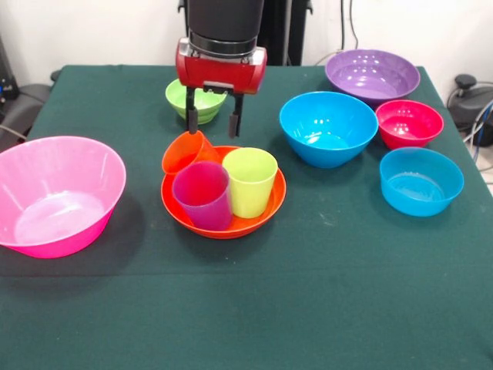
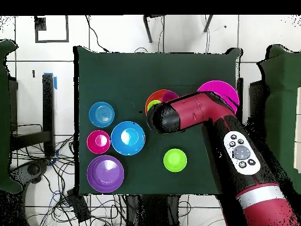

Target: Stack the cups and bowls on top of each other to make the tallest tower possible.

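The orange bowl (image 1: 231, 225) sits mid-table and holds all three cups. The purple cup (image 1: 203, 196) and the lime green cup (image 1: 250, 181) stand upright in it, side by side. The orange cup (image 1: 186, 153) leans tilted at the bowl's back left. My gripper (image 1: 212, 123) hangs above the orange bowl, open, with its left finger (image 1: 191, 121) at the orange cup's upper rim. In the overhead view my arm (image 2: 194, 112) hides the gripper and part of the orange bowl (image 2: 154, 96). No column of stacked pieces shows.
Big pink bowl (image 1: 58, 193) at left. Small green bowl (image 1: 192, 100) behind the gripper. Big blue bowl (image 1: 327, 127), big purple bowl (image 1: 372, 75), small red bowl (image 1: 409, 122) and small light blue bowl (image 1: 421, 181) at right.
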{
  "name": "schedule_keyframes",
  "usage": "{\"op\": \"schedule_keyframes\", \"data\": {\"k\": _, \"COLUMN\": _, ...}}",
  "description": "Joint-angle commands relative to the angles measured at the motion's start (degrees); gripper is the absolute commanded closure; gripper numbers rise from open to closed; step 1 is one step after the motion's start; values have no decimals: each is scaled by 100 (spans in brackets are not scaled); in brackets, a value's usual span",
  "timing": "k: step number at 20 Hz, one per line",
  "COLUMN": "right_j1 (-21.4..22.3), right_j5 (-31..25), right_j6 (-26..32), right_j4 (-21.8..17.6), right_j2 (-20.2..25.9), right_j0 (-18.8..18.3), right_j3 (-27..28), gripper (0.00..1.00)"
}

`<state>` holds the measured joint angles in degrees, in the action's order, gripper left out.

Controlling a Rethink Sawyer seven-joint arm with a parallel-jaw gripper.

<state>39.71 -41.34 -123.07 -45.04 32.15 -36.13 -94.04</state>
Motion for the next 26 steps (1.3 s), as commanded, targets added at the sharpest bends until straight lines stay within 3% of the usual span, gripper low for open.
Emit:
{"op": "schedule_keyframes", "data": {"k": 1, "right_j1": -494, "right_j5": 351, "right_j6": 1224, "right_j4": -767, "right_j2": -76, "right_j0": 56, "right_j3": -29, "gripper": 0}}
{"op": "schedule_keyframes", "data": {"k": 4, "right_j1": -672, "right_j5": 472, "right_j6": 1193, "right_j4": -925, "right_j2": -78, "right_j0": 46, "right_j3": 58, "gripper": 0}}
{"op": "schedule_keyframes", "data": {"k": 8, "right_j1": -599, "right_j5": 457, "right_j6": 1198, "right_j4": -981, "right_j2": -72, "right_j0": 21, "right_j3": -26, "gripper": 0}}
{"op": "schedule_keyframes", "data": {"k": 26, "right_j1": -722, "right_j5": 380, "right_j6": 1245, "right_j4": -814, "right_j2": 123, "right_j0": -50, "right_j3": -146, "gripper": 0}}
